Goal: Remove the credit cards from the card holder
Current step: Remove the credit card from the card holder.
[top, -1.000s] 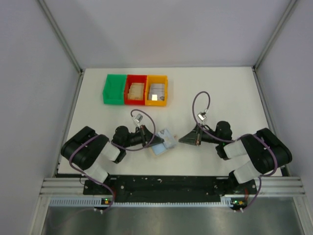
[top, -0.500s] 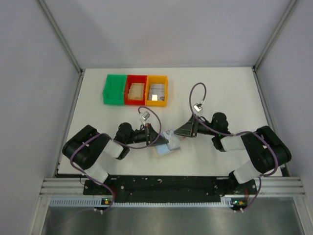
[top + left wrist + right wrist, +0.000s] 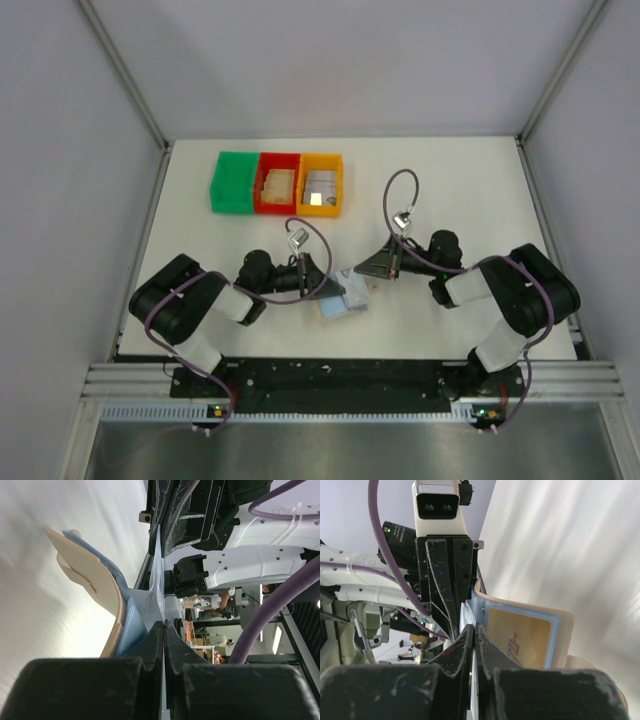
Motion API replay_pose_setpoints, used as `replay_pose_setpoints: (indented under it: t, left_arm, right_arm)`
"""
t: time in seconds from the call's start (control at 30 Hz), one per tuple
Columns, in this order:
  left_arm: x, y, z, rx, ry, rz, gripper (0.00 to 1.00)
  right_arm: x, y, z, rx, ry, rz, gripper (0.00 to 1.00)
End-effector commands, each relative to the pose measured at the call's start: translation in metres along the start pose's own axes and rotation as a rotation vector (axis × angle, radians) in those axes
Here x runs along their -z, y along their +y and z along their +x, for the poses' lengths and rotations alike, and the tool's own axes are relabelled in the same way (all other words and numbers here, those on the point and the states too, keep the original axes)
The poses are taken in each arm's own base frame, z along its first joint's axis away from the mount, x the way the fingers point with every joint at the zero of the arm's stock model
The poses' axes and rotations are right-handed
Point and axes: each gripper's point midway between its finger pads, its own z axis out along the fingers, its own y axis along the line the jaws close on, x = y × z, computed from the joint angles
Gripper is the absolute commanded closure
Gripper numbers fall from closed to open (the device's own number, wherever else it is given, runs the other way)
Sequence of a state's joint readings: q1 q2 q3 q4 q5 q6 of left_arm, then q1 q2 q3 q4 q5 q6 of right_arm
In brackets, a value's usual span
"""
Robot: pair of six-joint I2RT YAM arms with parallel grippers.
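The card holder [image 3: 345, 298], tan outside and blue-grey inside, hangs open between my two grippers just above the table. My left gripper [image 3: 325, 283] is shut on a blue-grey inner sleeve [image 3: 152, 587], and the tan cover [image 3: 90, 580] curls away to the left. Facing it, my right gripper [image 3: 474, 625] is shut on a thin pale plastic sleeve edge [image 3: 466, 614] at the holder's mouth. A tan-yellow credit card [image 3: 520, 636] marked VIP sits in the sleeve beside it. In the top view the right gripper [image 3: 365, 273] touches the holder's right edge.
Green bin [image 3: 233, 182], red bin [image 3: 279, 184] and orange bin [image 3: 321, 184] stand in a row at the back left. The red one holds tan cards, the orange one grey-silver cards. White walls enclose the table.
The left gripper carried the card holder a little to the right. The right gripper moved left up to the holder, and its fingers now pinch a thin edge there.
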State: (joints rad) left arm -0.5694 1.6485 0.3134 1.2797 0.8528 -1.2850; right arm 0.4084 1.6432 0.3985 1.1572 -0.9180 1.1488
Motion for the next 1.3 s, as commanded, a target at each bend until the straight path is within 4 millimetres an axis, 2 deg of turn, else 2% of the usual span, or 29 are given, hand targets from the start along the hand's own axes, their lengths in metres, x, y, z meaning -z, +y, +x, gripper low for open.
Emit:
replay_pose_setpoints:
  t: [0.0, 0.47, 0.63, 0.9, 1.13, 1.27]
  left_arm:
    - [0.008, -0.061, -0.008, -0.307, -0.07, 0.247, 1.0]
    - [0.017, -0.043, -0.007, -0.267, -0.105, 0.189, 1.0]
    - [0.028, -0.036, -0.006, -0.262, -0.111, 0.166, 1.0]
    - [0.062, -0.015, -0.01, -0.245, -0.18, 0.087, 1.0]
    - [0.067, -0.013, -0.01, -0.238, -0.176, 0.079, 1.0]
    - [0.065, -0.02, -0.014, -0.25, -0.16, 0.097, 1.0]
  right_arm:
    - [0.009, 0.001, -0.01, 0.035, -0.07, -0.011, 1.0]
    - [0.017, -0.006, -0.016, 0.036, -0.104, 0.017, 1.0]
    - [0.019, -0.014, -0.013, 0.034, -0.092, 0.043, 1.0]
    - [0.023, -0.042, -0.003, 0.044, -0.046, 0.164, 1.0]
    - [0.033, -0.08, 0.003, 0.044, 0.027, 0.379, 1.0]
    - [0.053, -0.094, -0.001, 0.097, 0.03, 0.569, 0.84]
